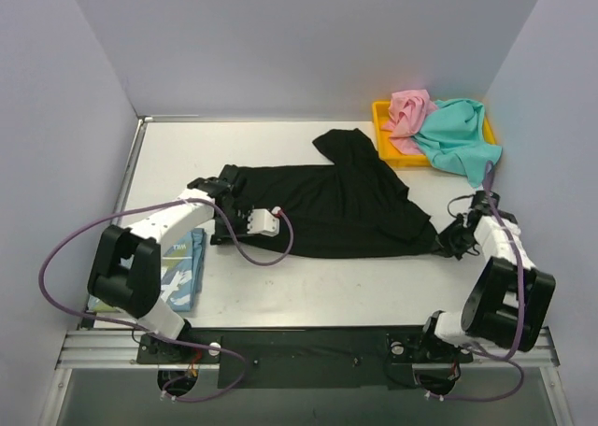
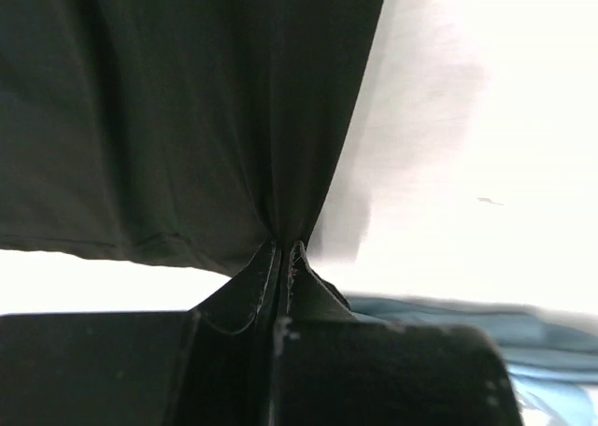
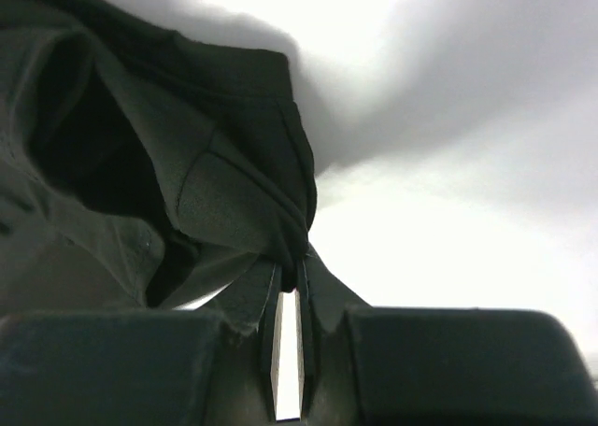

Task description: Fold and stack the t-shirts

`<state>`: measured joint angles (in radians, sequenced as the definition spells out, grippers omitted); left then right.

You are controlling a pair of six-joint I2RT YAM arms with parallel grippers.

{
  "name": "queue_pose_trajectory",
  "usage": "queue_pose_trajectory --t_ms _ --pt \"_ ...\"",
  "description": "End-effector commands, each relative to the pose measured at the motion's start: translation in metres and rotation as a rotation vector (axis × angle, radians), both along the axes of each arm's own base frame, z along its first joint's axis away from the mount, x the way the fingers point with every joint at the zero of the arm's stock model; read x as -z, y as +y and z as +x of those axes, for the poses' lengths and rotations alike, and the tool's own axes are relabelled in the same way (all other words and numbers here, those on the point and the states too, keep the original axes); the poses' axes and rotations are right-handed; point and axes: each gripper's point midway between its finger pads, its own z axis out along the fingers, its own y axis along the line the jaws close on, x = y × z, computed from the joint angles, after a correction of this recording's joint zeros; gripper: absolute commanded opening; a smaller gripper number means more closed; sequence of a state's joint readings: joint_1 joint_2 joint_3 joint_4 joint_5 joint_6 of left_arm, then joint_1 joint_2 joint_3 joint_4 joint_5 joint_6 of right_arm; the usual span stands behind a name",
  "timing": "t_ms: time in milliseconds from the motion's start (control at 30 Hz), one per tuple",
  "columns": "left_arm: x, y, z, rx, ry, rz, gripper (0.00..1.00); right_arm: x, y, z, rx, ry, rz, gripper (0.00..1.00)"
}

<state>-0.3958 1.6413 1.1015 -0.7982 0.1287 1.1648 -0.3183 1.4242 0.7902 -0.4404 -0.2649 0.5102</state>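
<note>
The black t-shirt (image 1: pixel 336 206) lies spread across the middle of the table, one part folded up toward the back. My left gripper (image 1: pixel 224 185) is at its left edge, shut on a pinch of black cloth (image 2: pixel 283 248). My right gripper (image 1: pixel 447 237) is at the shirt's right corner, shut on a bunched hem (image 3: pixel 301 258). A folded light blue t-shirt (image 1: pixel 182 267) with white lettering lies near the left arm, and its edge shows in the left wrist view (image 2: pixel 523 323). The pink t-shirt (image 1: pixel 408 108) and the teal t-shirt (image 1: pixel 458 136) are heaped at the back right.
The yellow tray (image 1: pixel 381 127) holds the pink and teal shirts at the back right corner; the teal one hangs over its front edge. Grey walls enclose the table on the left, back and right. A purple cable (image 1: pixel 252 253) loops over the black shirt's front left.
</note>
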Motion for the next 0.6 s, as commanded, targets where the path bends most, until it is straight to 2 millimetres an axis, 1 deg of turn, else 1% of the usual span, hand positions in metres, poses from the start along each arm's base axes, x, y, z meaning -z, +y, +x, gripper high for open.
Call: queue_pose_trajectory --t_ms 0,33,67,100,133,167,200,233,267,333,367,400,433,467,500,533,567 --pt "-0.022 -0.008 -0.079 -0.009 0.207 -0.042 0.0 -0.007 -0.017 -0.047 0.186 0.04 -0.001 0.0" --pt "-0.025 -0.006 -0.094 -0.009 0.25 -0.037 0.0 -0.009 -0.021 -0.051 0.222 0.027 0.004 0.0" --pt "-0.024 -0.006 -0.111 0.001 0.303 -0.031 0.0 -0.006 -0.018 -0.059 0.237 0.045 0.025 0.0" --pt "-0.026 -0.008 -0.121 0.01 0.323 -0.044 0.0 -0.006 -0.018 -0.064 0.251 0.046 0.031 0.0" --pt "-0.025 -0.006 -0.134 0.016 0.358 -0.035 0.0 -0.002 -0.013 -0.073 0.258 0.071 0.045 0.0" --pt "-0.026 -0.007 -0.14 0.018 0.36 -0.048 0.0 -0.004 -0.014 -0.075 0.267 0.06 0.043 0.0" --pt "-0.022 -0.005 -0.148 0.019 0.377 -0.039 0.0 -0.001 -0.01 -0.081 0.27 0.069 0.055 0.0" --pt "-0.022 -0.003 -0.15 0.016 0.369 -0.037 0.0 -0.002 -0.01 -0.082 0.287 0.055 0.056 0.0" --pt "-0.018 0.0 -0.154 0.015 0.377 -0.028 0.0 -0.004 -0.009 -0.081 0.29 0.046 0.06 0.0" --pt "-0.015 0.002 -0.157 0.02 0.364 -0.028 0.01 -0.007 -0.012 -0.079 0.304 0.035 0.054 0.0" --pt "-0.013 0.004 -0.158 0.021 0.351 -0.022 0.22 -0.008 -0.012 -0.08 0.306 0.043 0.054 0.07" --pt "-0.013 0.003 -0.156 0.022 0.336 -0.024 0.33 -0.009 -0.014 -0.081 0.31 0.045 0.051 0.31" --pt "-0.016 0.003 -0.152 0.028 0.314 -0.018 0.54 -0.013 -0.018 -0.082 0.314 0.047 0.035 0.42" --pt "-0.018 0.004 -0.15 0.03 0.305 -0.013 0.62 -0.018 -0.022 -0.08 0.319 0.032 0.008 0.53" --pt "-0.025 0.004 -0.141 0.025 0.269 -0.006 0.64 -0.027 -0.03 -0.075 0.323 0.0 -0.027 0.55" --pt "-0.029 0.006 -0.135 0.013 0.25 0.003 0.64 -0.037 -0.034 -0.068 0.302 -0.047 -0.056 0.58" --pt "-0.039 0.006 -0.121 -0.007 0.215 -0.005 0.65 -0.053 -0.042 -0.051 0.282 -0.13 -0.091 0.59"
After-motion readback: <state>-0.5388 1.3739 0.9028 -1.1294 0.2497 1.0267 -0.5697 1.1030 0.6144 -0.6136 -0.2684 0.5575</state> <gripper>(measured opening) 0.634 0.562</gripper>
